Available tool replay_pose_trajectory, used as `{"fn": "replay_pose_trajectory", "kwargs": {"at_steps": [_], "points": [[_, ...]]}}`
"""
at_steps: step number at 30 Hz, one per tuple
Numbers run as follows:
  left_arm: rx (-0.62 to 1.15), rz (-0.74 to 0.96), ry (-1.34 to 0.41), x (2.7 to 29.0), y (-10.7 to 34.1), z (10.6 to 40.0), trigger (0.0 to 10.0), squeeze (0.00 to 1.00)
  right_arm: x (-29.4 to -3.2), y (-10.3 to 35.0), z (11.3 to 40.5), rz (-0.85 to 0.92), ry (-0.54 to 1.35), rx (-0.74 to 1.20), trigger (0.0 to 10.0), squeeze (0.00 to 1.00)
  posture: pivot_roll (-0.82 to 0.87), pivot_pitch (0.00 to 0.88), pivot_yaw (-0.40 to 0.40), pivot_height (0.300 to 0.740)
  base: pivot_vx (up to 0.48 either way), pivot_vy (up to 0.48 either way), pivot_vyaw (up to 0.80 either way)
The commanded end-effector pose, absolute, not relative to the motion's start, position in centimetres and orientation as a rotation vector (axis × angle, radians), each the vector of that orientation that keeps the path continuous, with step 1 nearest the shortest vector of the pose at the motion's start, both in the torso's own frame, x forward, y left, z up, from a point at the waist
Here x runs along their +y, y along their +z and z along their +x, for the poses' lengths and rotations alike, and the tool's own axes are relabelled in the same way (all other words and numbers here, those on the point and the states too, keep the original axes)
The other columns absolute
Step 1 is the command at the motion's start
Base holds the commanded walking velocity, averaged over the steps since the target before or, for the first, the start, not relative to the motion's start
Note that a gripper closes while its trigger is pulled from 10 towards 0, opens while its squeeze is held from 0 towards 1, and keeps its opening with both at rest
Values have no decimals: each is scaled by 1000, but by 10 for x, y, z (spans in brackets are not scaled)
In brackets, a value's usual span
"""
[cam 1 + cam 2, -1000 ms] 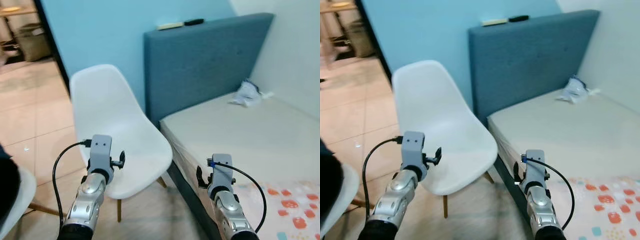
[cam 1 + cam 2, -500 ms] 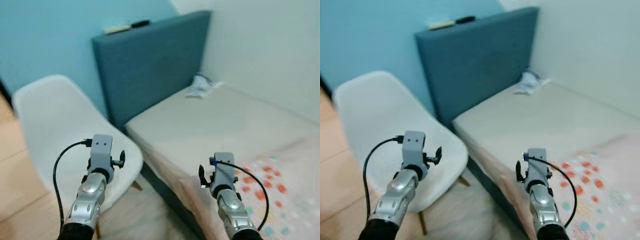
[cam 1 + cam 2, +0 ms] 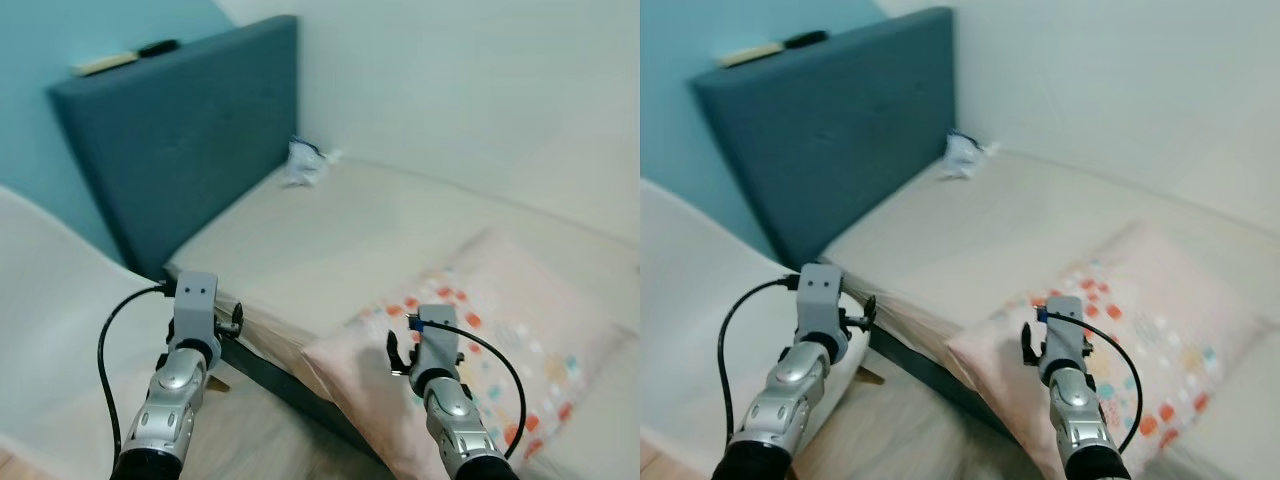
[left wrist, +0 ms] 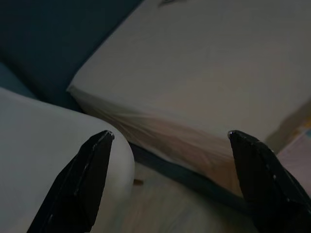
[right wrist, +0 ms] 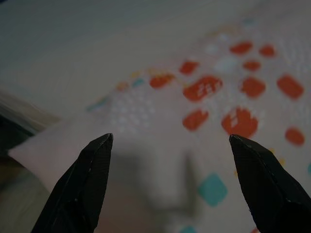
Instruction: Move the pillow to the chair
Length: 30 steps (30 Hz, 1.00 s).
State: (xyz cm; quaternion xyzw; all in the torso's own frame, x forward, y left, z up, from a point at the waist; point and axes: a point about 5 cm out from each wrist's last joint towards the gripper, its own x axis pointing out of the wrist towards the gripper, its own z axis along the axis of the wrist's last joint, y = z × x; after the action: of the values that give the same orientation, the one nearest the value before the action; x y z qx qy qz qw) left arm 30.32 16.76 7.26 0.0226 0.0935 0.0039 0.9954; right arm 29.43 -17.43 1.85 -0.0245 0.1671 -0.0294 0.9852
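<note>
Since the earlier frame your view has swung from the chair (image 3: 40, 330) onto the bed; the pillow (image 3: 480, 370) now lies just beyond the wide-open, empty right gripper (image 5: 170, 184). Left gripper (image 4: 167, 179) gapes too, near the chair's edge. Likely soft, light, floppy: pinch the near corner deep.

Both silver arms reached forward, forearms raised side by side, well apart. The left gripper (image 4: 170, 141) held its two black fingers spread wide, empty between them. The right gripper (image 5: 170, 143) likewise stood wide apart, gripping nothing.

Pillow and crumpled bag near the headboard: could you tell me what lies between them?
Only bare mattress between the pillow and the bag, in both eye views.
</note>
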Motion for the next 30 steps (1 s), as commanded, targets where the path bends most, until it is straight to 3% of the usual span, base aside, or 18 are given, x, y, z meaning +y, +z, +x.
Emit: {"fn": "replay_pose_trajectory", "kwargs": {"at_steps": [1, 30], "points": [[191, 58, 1, 166, 71, 303, 10000, 0, -178, 16, 292, -49, -69, 354, 10000, 0, 37, 54, 24, 740, 0, 0, -800], [194, 65, -10, 164, 71, 304, 10000, 0, -178, 15, 292, -41, -82, 357, 10000, 0, 39, 59, 39, 740, 0, 0, -800]]}}
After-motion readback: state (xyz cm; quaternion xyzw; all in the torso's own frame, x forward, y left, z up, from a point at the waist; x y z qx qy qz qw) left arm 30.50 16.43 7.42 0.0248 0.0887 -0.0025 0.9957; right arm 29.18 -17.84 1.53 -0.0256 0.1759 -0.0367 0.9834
